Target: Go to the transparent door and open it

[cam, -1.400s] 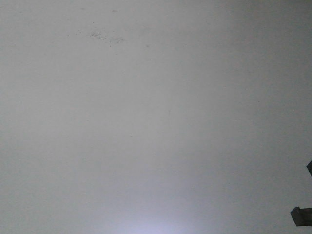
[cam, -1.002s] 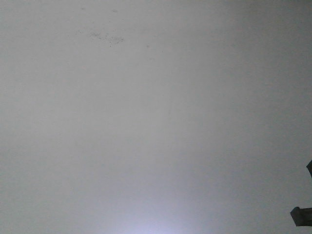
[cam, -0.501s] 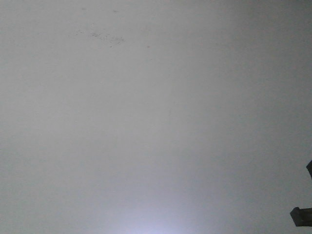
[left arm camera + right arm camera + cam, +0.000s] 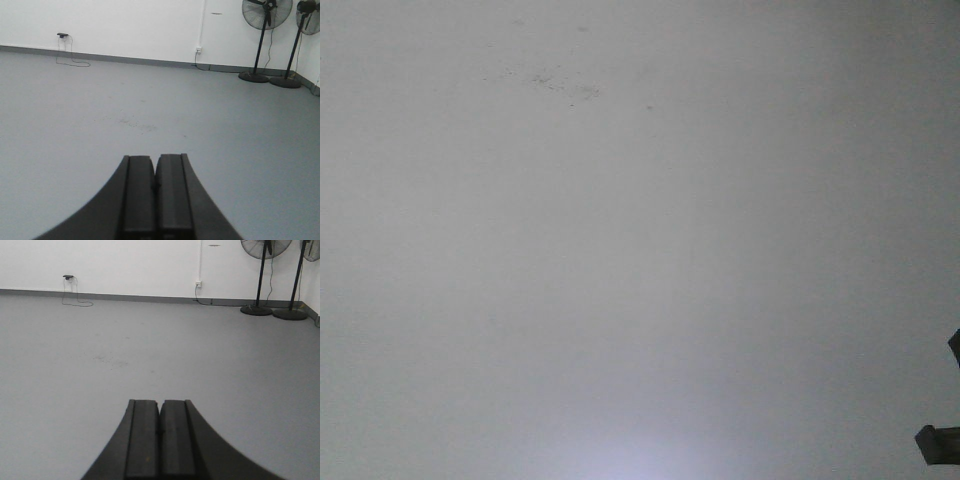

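Grey floor (image 4: 75,115) runs ahead of the left gripper (image 4: 154,166) and right gripper (image 4: 160,408), each closed tight on nothing, to a white wall (image 4: 125,25); two pedestal fans (image 4: 260,45) stand far ahead to the right. The front view shows only a plain grey surface (image 4: 640,300) with faint specks (image 4: 552,82); the transparent door lies outside every view.

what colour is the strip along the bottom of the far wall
Dark grey. The strip shows best in the right wrist view.
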